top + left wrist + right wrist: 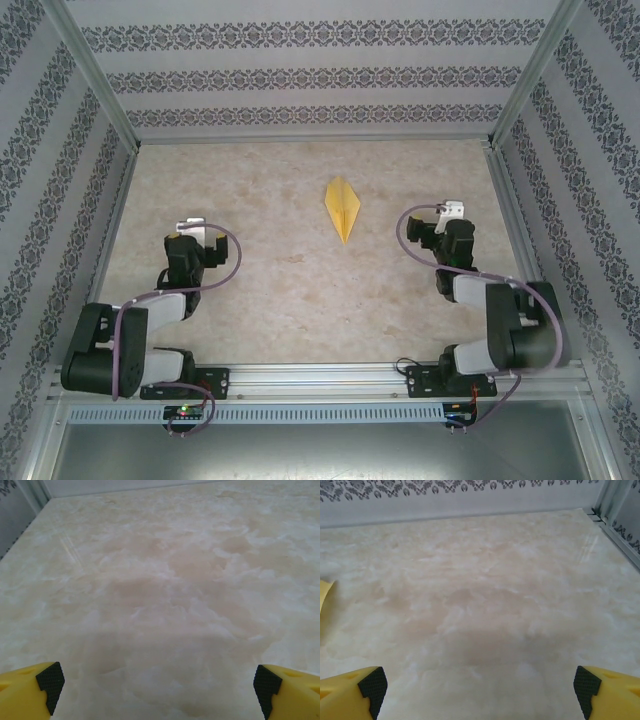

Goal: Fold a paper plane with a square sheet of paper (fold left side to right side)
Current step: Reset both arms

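Just above the centre of the top view, the paper plane [342, 208] lies flat on the pale marble-patterned tabletop [270, 290]. It is a slim bright-yellow dart with a crease down its middle. It is widest in its upper half and narrows to a sharp point aimed toward the bottom of the frame. A sliver of the same yellow shows at the left edge of the right wrist view.

The plane sits between the two arms, nearer the right one, with bare tabletop all round it. Patterned walls [300, 70] close the table at the top, left and right of the frame. A metal rail [320, 372] runs along the bottom, where the arm bases are bolted.

The left gripper [157, 687] has its jaws spread wide. Its yellow fingers [22, 692], tipped with black pads, sit at the lower corners of its wrist view, with only bare table between them. The right gripper [479, 690] is likewise wide apart, empty and touching nothing.
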Action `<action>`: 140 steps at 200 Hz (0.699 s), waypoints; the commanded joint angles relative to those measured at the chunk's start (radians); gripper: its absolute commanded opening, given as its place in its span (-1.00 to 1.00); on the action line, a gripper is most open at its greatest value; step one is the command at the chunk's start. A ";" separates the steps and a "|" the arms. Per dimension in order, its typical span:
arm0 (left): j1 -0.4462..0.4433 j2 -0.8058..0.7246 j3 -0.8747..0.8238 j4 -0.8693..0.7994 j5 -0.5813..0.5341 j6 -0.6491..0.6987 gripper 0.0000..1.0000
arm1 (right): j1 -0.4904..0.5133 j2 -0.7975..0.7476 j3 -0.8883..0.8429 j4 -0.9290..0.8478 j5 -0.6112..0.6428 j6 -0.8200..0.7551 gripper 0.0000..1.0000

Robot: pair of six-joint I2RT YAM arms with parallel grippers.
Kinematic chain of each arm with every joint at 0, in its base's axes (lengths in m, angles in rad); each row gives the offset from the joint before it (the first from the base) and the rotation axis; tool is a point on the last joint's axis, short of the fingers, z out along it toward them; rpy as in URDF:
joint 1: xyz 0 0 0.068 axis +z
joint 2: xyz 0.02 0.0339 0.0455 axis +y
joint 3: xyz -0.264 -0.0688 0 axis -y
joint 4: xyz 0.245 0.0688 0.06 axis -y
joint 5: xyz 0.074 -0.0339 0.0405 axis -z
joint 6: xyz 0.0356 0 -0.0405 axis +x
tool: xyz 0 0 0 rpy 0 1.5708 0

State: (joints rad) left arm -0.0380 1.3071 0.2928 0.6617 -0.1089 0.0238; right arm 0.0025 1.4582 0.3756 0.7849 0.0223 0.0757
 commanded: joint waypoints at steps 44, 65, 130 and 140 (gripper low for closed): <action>0.045 0.007 0.022 0.099 0.172 0.018 1.00 | -0.008 0.043 0.013 0.084 -0.032 -0.030 0.95; 0.057 0.024 0.032 0.104 0.199 -0.003 1.00 | -0.007 0.043 0.012 0.090 -0.030 -0.031 0.95; 0.072 0.250 0.103 0.195 0.289 -0.009 1.00 | -0.002 0.047 0.010 0.096 -0.022 -0.033 0.95; 0.073 0.253 0.117 0.170 0.260 -0.022 1.00 | -0.002 0.047 0.013 0.096 -0.022 -0.033 0.95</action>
State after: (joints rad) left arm 0.0219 1.5646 0.3618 0.8261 0.1390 0.0151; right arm 0.0017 1.5173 0.3759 0.8497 0.0090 0.0525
